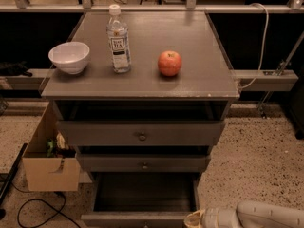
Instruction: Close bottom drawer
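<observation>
Bottom drawer [142, 193] is pulled well out, at the bottom centre of the frame. Dark plain interior is exposed, and the front panel sits right at the lower edge, partly cut off.

Gripper [194, 219] is in the lower right, at the right end of that front panel, just beside it or touching; contact can't be confirmed. Can't tell whether the claw is open or closed, only its tan tip shows. The white arm [259, 214] runs off toward the lower right corner.

Middle drawer [142, 163] is directly above and out a little. The top drawer [140, 133], which has the tallest front and a round knob, is out slightly too, with a dark gap under the cabinet top [194, 42].

On the cabinet top:
- white bowl [69, 57] at the left
- clear water bottle [118, 39], upright, white cap, left of centre
- red apple [169, 63] right of the bottle

All three are apart from each other.

Left of the cabinet, a cardboard box [50, 172] stands on the speckled floor [256, 160] with some items inside. A black cable [33, 208] loops across the lower left. A white cable [264, 37] hangs in the upper right.
</observation>
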`<state>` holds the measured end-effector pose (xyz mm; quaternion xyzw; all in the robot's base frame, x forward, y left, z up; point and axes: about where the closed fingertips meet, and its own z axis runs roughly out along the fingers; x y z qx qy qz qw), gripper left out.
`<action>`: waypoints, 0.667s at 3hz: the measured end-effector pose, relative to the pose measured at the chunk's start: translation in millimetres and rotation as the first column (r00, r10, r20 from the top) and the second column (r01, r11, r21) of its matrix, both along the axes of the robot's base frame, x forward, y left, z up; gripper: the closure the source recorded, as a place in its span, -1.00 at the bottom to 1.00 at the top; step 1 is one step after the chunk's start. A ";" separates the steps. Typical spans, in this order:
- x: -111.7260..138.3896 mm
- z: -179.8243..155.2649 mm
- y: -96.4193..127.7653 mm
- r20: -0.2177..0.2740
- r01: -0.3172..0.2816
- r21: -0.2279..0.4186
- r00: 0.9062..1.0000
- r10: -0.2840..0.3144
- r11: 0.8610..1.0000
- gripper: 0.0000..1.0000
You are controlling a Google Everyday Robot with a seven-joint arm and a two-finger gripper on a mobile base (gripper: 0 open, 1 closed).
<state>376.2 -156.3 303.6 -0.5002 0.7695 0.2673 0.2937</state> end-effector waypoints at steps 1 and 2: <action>4.6 -12.2 -1.2 0.041 0.047 0.160 0.998 -0.054 0.986 1.00; 6.0 -9.5 1.6 0.045 0.042 0.225 0.998 -0.054 0.973 1.00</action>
